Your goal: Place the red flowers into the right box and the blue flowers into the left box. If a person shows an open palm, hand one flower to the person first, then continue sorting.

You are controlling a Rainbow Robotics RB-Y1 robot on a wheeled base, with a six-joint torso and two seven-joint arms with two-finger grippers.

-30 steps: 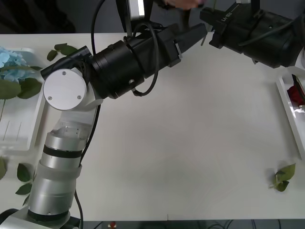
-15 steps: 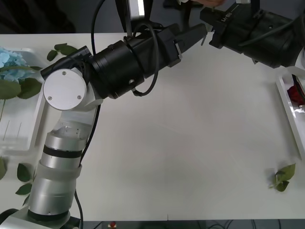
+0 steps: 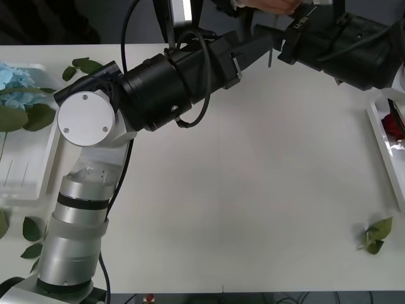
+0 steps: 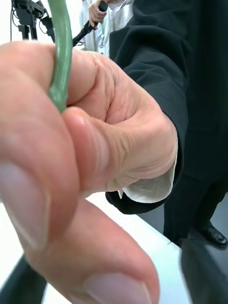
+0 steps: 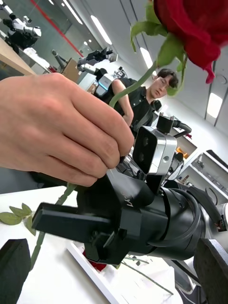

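Since a second ago the person's hand (image 3: 273, 6) has slid along the far table edge, toward the robot's right, and now sits just above the two grippers; both arms have stayed in place, but the right gripper has opened.

- Hand is closed in a fist around the green stem (image 4: 59, 47) of one red rose (image 5: 194, 28); the bloom stands above the fist.
- Right gripper (image 5: 80, 232): fingers spread apart, gripping nothing that I can see. The lower stem runs past one finger; contact cannot be judged.
- Left gripper (image 3: 261, 43): open and empty, just beside the right one.

Handling, as a judgement: the rose looks light and top-heavy. The stem is thin and probably smooth, so it may twist or slip. Hold it mid-stem, never by the soft bloom.

Other flowers: a red rose (image 3: 393, 125) lies in the right box (image 3: 380, 126); blue flowers (image 3: 12, 82) lie in the left box (image 3: 38, 171).

Surface: plain white table (image 3: 253, 190), with loose leaf sprigs (image 3: 376, 235) near the right box. The room beyond has ceiling strip lights and other robot equipment.
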